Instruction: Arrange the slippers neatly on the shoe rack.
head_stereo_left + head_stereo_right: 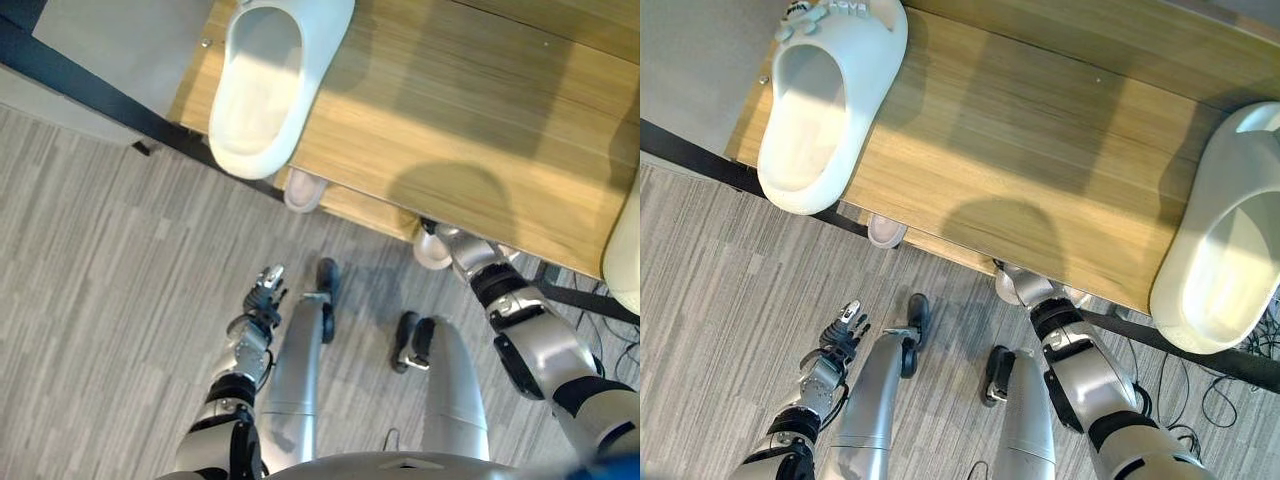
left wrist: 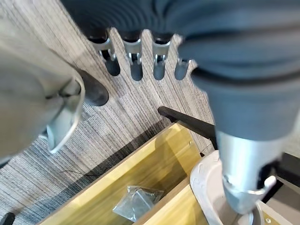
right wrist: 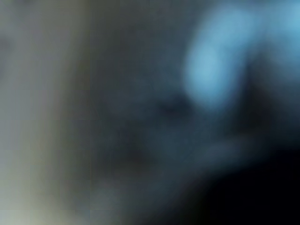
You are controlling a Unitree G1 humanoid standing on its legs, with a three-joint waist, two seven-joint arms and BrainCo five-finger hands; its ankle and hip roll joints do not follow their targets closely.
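Two white slippers lie on the top board of the wooden shoe rack (image 1: 1040,150). One slipper (image 1: 820,100) is at the left end and the other (image 1: 1225,245) is at the right end, both overhanging the front edge. Three pale slipper toes (image 1: 885,232) (image 1: 432,250) stick out from the shelf below. My right arm (image 1: 480,275) reaches in under the top board beside the second toe, and the board hides its hand. My left hand (image 1: 262,295) hangs open over the floor at the lower left and holds nothing.
The rack's black frame bar (image 1: 90,95) runs along the floor at the left. A lower wooden shelf (image 2: 117,187) holds a small clear plastic bag (image 2: 136,201). Grey striped carpet (image 1: 100,300) lies in front of the rack.
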